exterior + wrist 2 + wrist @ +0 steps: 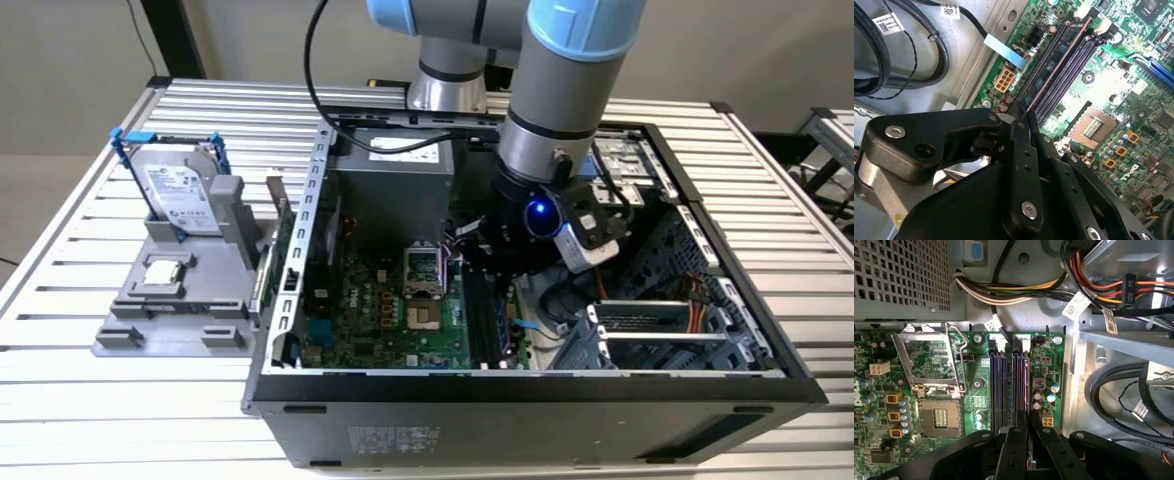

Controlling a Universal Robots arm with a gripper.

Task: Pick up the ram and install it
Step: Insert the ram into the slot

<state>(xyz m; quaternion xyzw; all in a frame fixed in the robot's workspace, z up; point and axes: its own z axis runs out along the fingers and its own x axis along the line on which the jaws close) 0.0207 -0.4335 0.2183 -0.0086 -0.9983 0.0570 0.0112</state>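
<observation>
The gripper [1029, 432] pinched the ram [1046, 67], already lowered along its motherboard slot [1025, 385] (full seating, latches unclear), not yet released.

- This looks like a robot lab or workshop.
- An open computer case [534, 390] sits on a metal table [120, 400] made of long slats.
- A robot arm [567, 90] reaches down into the case.
- Left of the case in the exterior view, a gray stand [174, 310] holds a hard drive [180, 195].
</observation>
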